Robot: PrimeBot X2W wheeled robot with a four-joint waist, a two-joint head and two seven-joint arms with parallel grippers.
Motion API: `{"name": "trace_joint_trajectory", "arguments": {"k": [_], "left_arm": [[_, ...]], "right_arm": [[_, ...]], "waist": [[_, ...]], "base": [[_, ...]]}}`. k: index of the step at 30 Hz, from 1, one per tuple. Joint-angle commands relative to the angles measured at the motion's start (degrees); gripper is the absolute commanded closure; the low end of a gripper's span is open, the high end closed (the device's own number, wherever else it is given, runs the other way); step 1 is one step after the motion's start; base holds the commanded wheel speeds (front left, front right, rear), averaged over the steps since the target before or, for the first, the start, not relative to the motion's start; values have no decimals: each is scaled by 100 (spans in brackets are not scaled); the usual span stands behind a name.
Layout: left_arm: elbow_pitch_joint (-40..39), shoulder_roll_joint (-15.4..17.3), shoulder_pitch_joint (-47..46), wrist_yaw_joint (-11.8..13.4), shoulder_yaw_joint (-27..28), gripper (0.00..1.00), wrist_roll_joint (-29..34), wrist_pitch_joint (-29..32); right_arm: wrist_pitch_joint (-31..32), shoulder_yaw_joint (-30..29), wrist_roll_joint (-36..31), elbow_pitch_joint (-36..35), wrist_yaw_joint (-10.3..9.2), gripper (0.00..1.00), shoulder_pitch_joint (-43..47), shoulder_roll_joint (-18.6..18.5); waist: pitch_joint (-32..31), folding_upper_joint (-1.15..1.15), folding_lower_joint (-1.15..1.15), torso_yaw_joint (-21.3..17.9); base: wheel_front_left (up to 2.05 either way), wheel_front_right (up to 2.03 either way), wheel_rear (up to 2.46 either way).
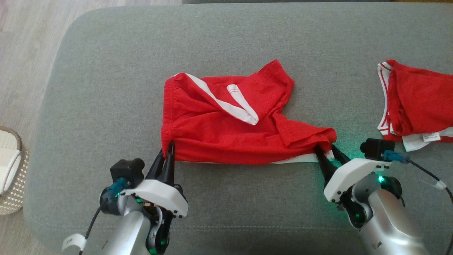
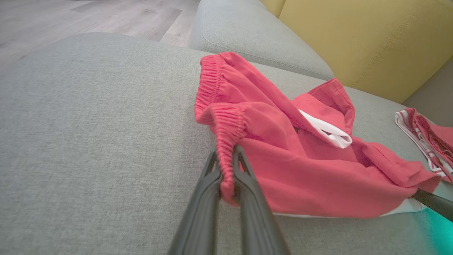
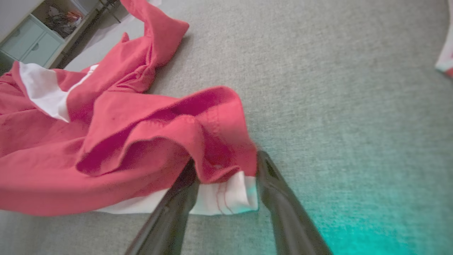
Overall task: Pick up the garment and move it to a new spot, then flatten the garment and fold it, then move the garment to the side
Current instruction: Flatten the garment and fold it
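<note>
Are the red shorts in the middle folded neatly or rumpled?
Rumpled. The red shorts lie on the grey cushion, cloth bunched in loose folds, a white stripe twisted across them.

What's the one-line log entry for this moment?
left end effector: shut on red garment waistband | right end effector: open, straddling hem corner | state: crumpled on grey cushion

Soft, even daylight leaves a thin shadow under the red shorts [image 1: 226,138]. Green glow tints the grey cushion [image 3: 371,212], and the right wrist view is slightly blurred.

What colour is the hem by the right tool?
White hem, thin red lines; best in right wrist view.
</note>
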Motion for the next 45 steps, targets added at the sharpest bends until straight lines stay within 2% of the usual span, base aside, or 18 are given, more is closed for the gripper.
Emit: {"name": "trace_joint_trajectory", "arguments": {"k": [1, 9, 14, 20, 26, 33, 36, 41, 45], "left_arm": [[-172, 49, -168, 21, 157, 100, 1, -36], [-172, 49, -169, 33, 260, 100, 55, -36], [-250, 49, -102, 8, 331, 100, 163, -36], [-529, 65, -68, -103, 471, 100, 292, -36], [-925, 137, -193, -270, 594, 100, 125, 51], [-1921, 199, -310, -281, 839, 100, -391, 667], [-2575, 188, -292, -208, 933, 100, -763, 1179], [-3094, 175, -356, -88, 1001, 100, -1177, 1792], [-3162, 259, -717, 33, 1120, 100, -1569, 2516]], "right_arm": [[137, 250, 24, 94, -2, 100, 31, 62], [73, 248, -104, 124, -2, 100, -3, 62], [157, 88, -439, -221, -2, 100, -31, 51], [552, -86, -655, -1285, -2, 100, -83, -114], [1126, -270, -657, -2624, -2, 100, 30, -255], [1762, -594, -190, -4015, -2, 100, 213, -72], [2155, -866, 279, -4549, -2, 100, 397, 40], [2517, -1044, 1065, -4721, -2, 100, 552, 58], [2698, -1280, 1601, -4403, -2, 100, 361, 60]], "waist": [[-6, 0, 0, -4], [-131, 0, 0, -52], [-327, 0, 0, -121], [-643, 0, 0, -195], [-1046, 0, 0, -189], [-1371, 0, 0, -174], [-1466, 0, 0, -184], [-1488, 0, 0, -184], [-1392, 0, 0, -193]], "base": [[0, 0, 0], [0, 0, 0], [0, 0, 0], [0, 0, 0], [0, 0, 0], [0, 0, 0], [0, 0, 0], [0, 0, 0], [0, 0, 0]]}}
